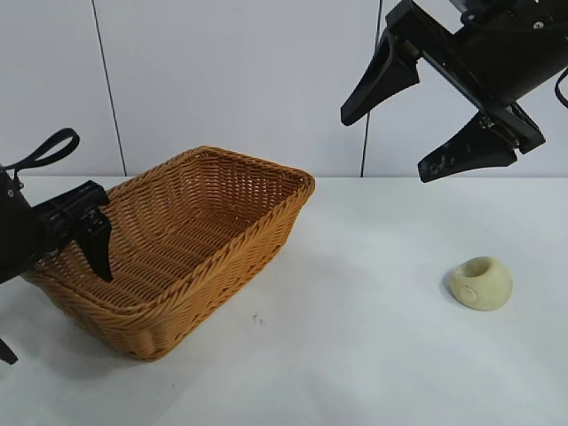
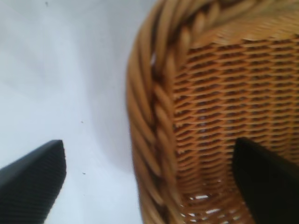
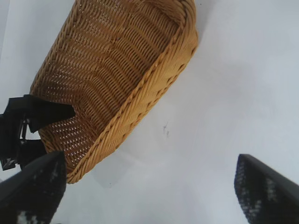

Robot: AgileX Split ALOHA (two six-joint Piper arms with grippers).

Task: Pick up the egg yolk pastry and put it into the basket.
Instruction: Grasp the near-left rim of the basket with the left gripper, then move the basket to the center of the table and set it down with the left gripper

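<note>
The egg yolk pastry (image 1: 480, 283), a small pale cream-yellow dome with a round dimple, lies on the white table at the right. The orange-brown wicker basket (image 1: 266, 232) stands at the left; it also shows in the left wrist view (image 2: 154, 116) and the right wrist view (image 3: 154, 88). My right gripper (image 1: 382, 142) hangs open and empty high above the table, above and left of the pastry. My left gripper (image 1: 53, 293) is open at the basket's left end, its fingers either side of the braided rim without touching it. The pastry is out of both wrist views.
The white table (image 1: 355, 355) runs between the basket and the pastry. A pale panelled wall (image 1: 231, 80) stands behind. The left arm's gripper (image 3: 28, 121) shows in the right wrist view at the basket's lower-left end.
</note>
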